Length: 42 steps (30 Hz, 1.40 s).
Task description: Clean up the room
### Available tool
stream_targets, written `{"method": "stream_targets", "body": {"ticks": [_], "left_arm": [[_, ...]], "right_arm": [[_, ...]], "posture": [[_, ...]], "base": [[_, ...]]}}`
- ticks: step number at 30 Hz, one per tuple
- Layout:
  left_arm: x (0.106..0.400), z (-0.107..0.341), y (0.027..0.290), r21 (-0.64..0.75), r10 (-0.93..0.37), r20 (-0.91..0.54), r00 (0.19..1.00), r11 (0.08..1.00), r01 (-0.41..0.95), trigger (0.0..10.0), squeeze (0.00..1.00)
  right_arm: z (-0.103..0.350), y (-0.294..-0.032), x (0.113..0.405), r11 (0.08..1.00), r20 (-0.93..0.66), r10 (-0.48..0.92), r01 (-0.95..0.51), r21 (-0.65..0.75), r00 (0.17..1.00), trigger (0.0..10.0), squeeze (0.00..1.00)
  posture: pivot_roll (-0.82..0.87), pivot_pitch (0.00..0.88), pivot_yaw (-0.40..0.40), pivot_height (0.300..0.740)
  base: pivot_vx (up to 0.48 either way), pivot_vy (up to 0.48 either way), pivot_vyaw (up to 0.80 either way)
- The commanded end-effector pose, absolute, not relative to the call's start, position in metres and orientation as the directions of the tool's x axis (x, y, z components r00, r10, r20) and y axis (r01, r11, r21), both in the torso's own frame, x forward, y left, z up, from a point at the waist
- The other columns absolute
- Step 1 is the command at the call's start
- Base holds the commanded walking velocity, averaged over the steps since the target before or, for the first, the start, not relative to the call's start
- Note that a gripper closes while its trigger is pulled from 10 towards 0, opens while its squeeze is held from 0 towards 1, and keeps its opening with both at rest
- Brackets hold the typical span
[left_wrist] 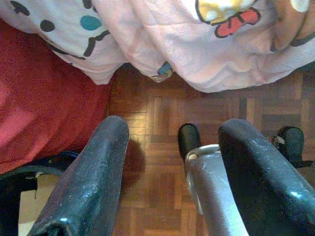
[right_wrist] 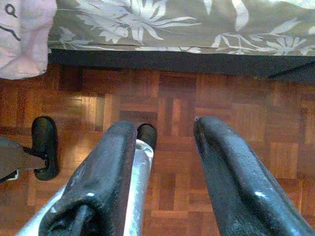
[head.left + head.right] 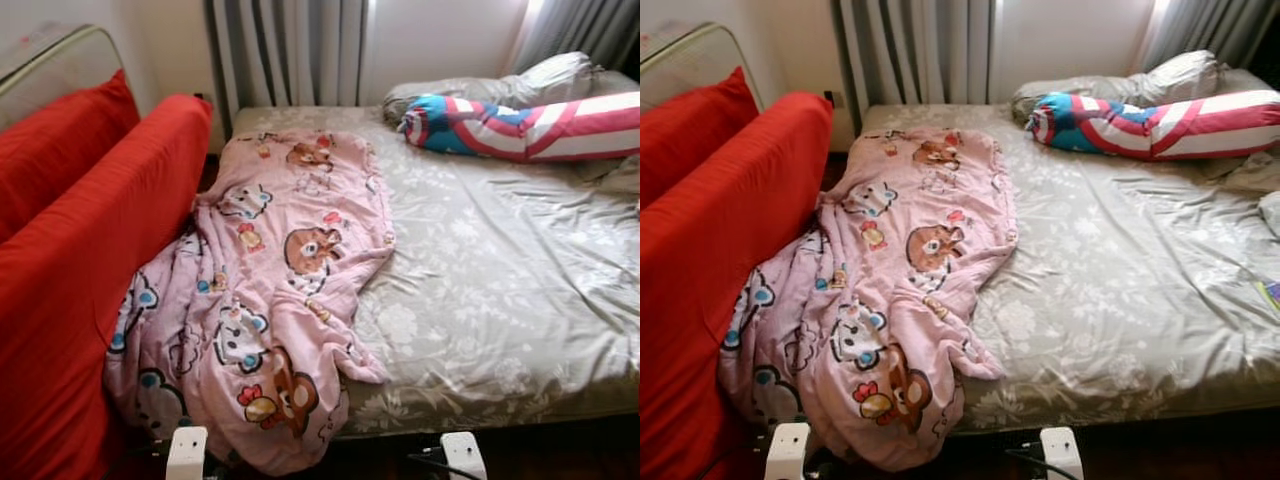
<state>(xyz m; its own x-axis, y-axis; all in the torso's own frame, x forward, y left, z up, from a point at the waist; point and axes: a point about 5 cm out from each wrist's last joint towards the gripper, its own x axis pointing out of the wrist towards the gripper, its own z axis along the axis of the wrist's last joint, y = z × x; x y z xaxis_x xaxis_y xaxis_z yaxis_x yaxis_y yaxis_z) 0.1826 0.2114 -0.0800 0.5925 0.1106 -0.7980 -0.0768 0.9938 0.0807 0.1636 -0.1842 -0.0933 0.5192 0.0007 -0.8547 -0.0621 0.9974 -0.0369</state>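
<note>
Both arms hang low at the foot of the bed (image 3: 500, 300). Left gripper (image 1: 172, 147): fingers spread, nothing between them, aimed down at the parquet floor (image 1: 162, 113). The pink cartoon blanket (image 3: 280, 270) hangs off the bed edge just beyond its fingertips, red folded mattress to one side. Right gripper (image 2: 165, 147): fingers spread, empty, over the floor; the bed's floral sheet edge lies beyond its fingertips. Striped bolster pillow (image 3: 520, 125) and grey pillow (image 3: 500, 85) sit at the far end, well away from both.
</note>
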Motion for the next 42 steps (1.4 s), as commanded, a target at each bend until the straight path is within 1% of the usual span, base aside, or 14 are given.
{"method": "stream_targets", "body": {"ticks": [1,5,32,42], "left_arm": [[0.181,-0.0811,0.2111,0.076,0.109,-0.803,0.585,0.994,-0.082,10.0,0.0],[0.1809,-0.0811,0.2112,0.075,0.108,-0.804,0.584,0.994,-0.08,10.0,0.0],[0.1827,-0.0805,0.2096,0.07,0.101,-0.802,0.589,0.995,-0.074,10.0,0.0],[0.183,-0.0805,0.2087,0.067,0.097,-0.801,0.59,0.995,-0.073,10.0,0.0]], "right_arm": [[-0.0936,-0.185,0.1625,0.996,-0.856,0.002,-0.073,-0.042,0.517,10.0,0.0],[-0.0934,-0.184,0.163,0.995,-0.854,0.008,-0.089,-0.044,0.521,10.0,0.0],[-0.0941,-0.1822,0.1618,0.995,-0.855,0.014,-0.088,-0.038,0.518,10.0,0.0],[-0.0936,-0.184,0.1623,0.998,-0.85,-0.003,-0.053,-0.037,0.527,10.0,0.0]], "posture": [[-0.1,0.022,-0.004,0.74],[-0.1,0.023,-0.004,0.74],[-0.1,0.022,-0.006,0.74],[-0.1,0.02,-0.007,0.74]], "base": [[0.0,0.0,0.0],[0.0,0.0,0.14],[0.0,0.0,0.79],[0.0,0.0,0.0]]}}
